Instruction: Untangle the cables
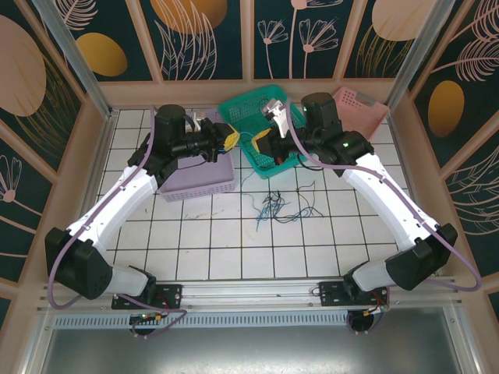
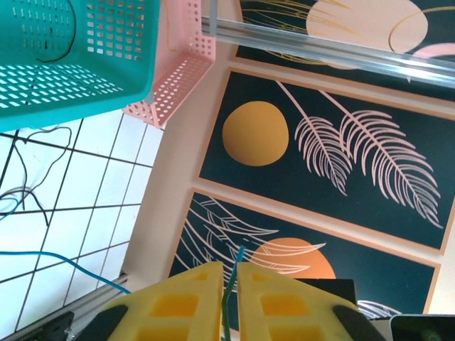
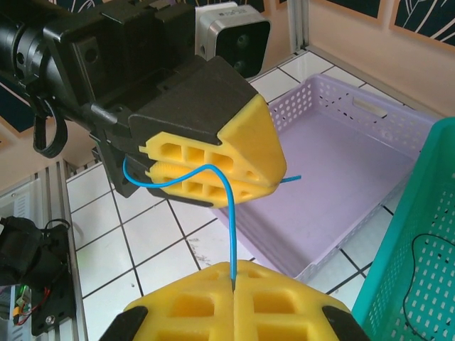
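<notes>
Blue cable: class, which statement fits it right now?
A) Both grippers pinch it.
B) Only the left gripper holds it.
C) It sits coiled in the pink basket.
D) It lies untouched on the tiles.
A: in the right wrist view the blue cable runs from the shut right gripper up into the shut left gripper.

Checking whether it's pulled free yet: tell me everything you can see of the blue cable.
The blue cable is a thin, smooth, plastic-looking wire held in the air by both grippers. The right gripper is shut on it; from there it rises and curves, slack, into the left gripper, also shut on it. A loop bulges from one side of the left fingers; a short free end pokes out the other, above the lavender basket. A blue strand on the table may be its tail.
</notes>
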`<state>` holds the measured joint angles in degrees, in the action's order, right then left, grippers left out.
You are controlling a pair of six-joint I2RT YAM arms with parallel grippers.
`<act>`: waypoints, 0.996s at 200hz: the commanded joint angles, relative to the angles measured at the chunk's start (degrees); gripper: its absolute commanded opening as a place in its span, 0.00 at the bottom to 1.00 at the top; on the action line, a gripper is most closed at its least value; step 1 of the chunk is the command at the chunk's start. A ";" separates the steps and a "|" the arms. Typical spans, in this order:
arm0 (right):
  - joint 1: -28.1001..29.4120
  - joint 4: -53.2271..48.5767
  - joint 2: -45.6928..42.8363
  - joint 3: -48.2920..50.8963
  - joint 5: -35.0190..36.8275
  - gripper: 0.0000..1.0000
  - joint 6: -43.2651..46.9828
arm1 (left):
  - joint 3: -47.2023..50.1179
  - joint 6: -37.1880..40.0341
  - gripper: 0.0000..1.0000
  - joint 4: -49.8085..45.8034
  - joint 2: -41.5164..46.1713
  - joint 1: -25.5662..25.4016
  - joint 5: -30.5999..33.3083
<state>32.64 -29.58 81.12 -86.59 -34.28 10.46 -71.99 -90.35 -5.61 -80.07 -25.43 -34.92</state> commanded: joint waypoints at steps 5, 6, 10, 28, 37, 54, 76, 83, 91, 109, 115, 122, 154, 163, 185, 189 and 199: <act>0.43 0.77 -2.47 2.01 0.77 0.00 -0.48 | -2.38 1.22 0.06 -1.00 0.84 0.94 2.35; 0.42 0.76 -2.55 2.11 0.78 0.00 -0.55 | -2.42 1.27 0.06 -0.99 0.86 0.97 2.50; 0.40 0.76 -2.77 2.38 0.94 0.00 -0.75 | -2.65 1.35 0.05 -1.01 0.81 1.14 2.90; 0.47 1.34 -4.22 4.36 1.30 0.00 -1.96 | -3.74 1.68 0.02 -0.87 0.85 2.25 5.26; 0.59 1.39 -4.92 5.34 1.49 0.00 -2.62 | -4.39 1.59 0.01 -0.18 0.88 2.88 6.40; 1.33 1.39 -6.02 6.81 2.40 0.00 -3.46 | -5.97 1.58 0.00 1.20 0.24 4.17 7.84; 2.54 1.73 -7.01 8.38 3.67 0.00 -4.84 | -7.52 1.28 0.00 3.02 -0.26 5.85 10.26; 2.83 2.02 -7.34 8.97 3.88 0.00 -5.39 | -7.68 0.94 0.00 3.96 -0.37 6.36 11.05; 3.22 2.40 -7.55 9.57 4.49 0.00 -5.96 | -7.93 0.53 0.00 4.84 -0.51 6.93 11.91; 4.08 3.09 -7.90 10.93 5.00 0.00 -7.16 | -8.26 -0.21 0.00 6.46 -0.60 7.72 14.55; 4.44 3.51 -8.07 11.43 5.10 0.00 -7.66 | -8.18 -0.53 0.00 7.13 -0.61 7.87 15.24; 4.83 4.02 -8.25 11.88 5.15 0.00 -8.23 | -7.88 -0.98 0.00 8.25 -0.58 7.99 16.25; 7.95 5.24 -7.91 13.10 6.93 0.00 -10.24 | -3.58 -5.92 0.00 14.89 1.08 8.09 22.72; 8.84 5.79 -7.76 13.54 7.48 0.00 -10.95 | -1.53 -8.09 0.00 18.29 1.95 8.09 25.31; 10.22 8.67 -7.54 14.32 8.62 0.00 -15.14 | 1.55 -11.87 0.00 25.29 3.44 8.10 30.42; 10.32 9.37 -7.43 14.20 8.62 0.00 -16.17 | 1.74 -12.13 0.01 26.11 3.58 8.11 31.09; 10.42 11.44 -7.45 13.55 9.05 0.00 -19.23 | 2.22 -12.72 0.07 28.24 3.86 8.11 32.00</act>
<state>42.35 -16.43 74.81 -74.00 -25.91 -1.67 -70.26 -97.89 7.79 -78.76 -20.14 -15.46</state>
